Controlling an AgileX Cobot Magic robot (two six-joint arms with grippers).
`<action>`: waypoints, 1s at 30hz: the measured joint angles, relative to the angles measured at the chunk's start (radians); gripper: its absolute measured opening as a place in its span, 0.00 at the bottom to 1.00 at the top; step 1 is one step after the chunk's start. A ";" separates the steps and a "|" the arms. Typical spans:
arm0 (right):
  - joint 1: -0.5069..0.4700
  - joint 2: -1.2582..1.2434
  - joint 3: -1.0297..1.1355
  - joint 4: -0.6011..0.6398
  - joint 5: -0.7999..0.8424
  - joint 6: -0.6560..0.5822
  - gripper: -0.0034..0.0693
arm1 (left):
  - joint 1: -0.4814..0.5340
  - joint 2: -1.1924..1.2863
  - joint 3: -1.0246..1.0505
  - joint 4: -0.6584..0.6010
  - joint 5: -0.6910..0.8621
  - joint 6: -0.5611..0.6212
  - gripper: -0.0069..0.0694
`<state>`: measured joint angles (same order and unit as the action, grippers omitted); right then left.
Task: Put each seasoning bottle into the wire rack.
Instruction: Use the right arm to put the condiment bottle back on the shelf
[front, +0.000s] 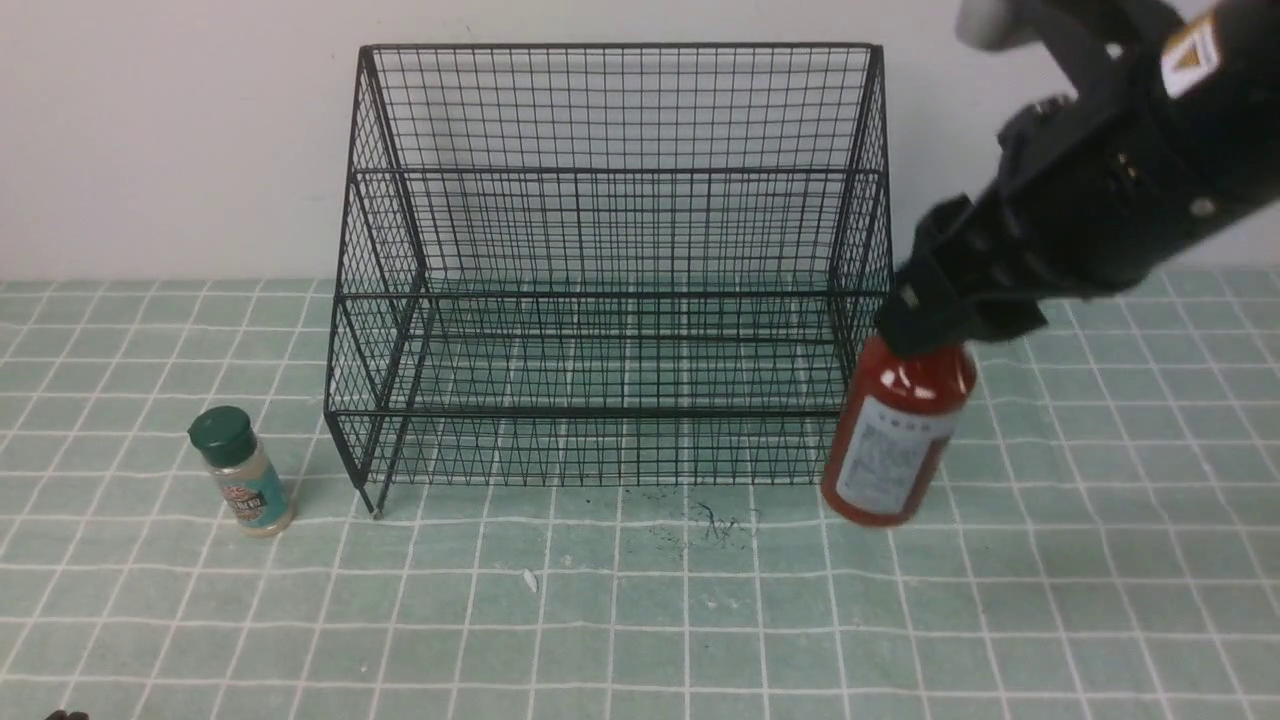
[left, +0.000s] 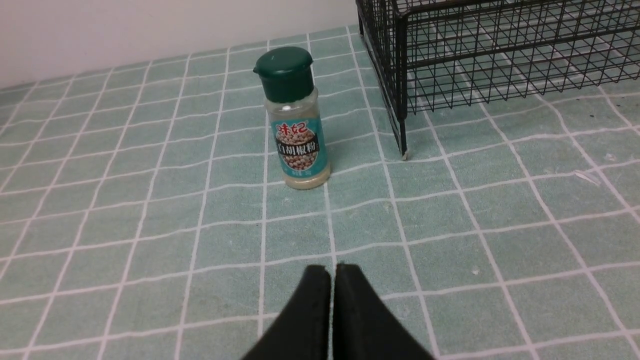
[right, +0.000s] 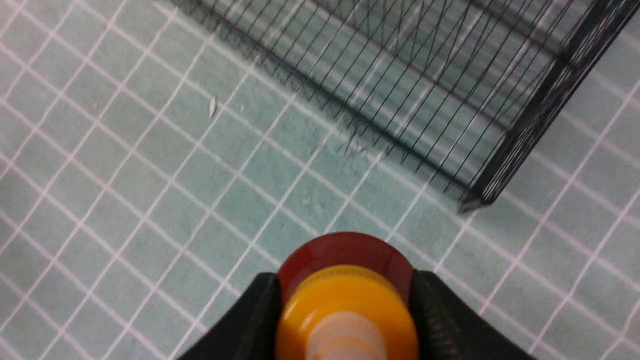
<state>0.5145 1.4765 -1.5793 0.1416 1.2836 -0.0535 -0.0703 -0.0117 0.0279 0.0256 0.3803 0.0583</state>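
**A:** From the front, where do we find things?

**B:** We see the rack (front: 610, 175) on the mat (front: 640, 620). The jar (front: 240, 470) stands upright on the mat near the rack's left front leg, outside it. The right gripper (front: 928, 330) is clamped on the top of the red bottle (front: 893, 440). That bottle leans at the rack's right front corner, also outside.

**A:** And from the left wrist?

**B:** We see the left gripper (left: 332, 280) with its fingers pressed together over the mat. The jar stands ahead of it, well apart, just beside the rack's leg.

**A:** From the right wrist?

**B:** We look down on the red bottle's orange cap, with one black finger on each side of it. The rack's corner lies just beyond. We cannot tell whether the bottle's base touches the mat.
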 joint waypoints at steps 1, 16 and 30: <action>0.000 0.026 -0.025 -0.009 0.000 0.000 0.46 | 0.000 0.000 0.000 0.000 0.000 0.000 0.08; 0.000 0.379 -0.276 -0.130 -0.029 0.024 0.46 | 0.000 0.000 0.000 0.000 0.000 0.000 0.08; 0.000 0.507 -0.280 -0.126 -0.041 0.047 0.46 | 0.000 0.000 0.000 0.000 0.000 0.000 0.08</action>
<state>0.5145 1.9836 -1.8588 0.0159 1.2422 -0.0066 -0.0703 -0.0117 0.0279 0.0256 0.3803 0.0583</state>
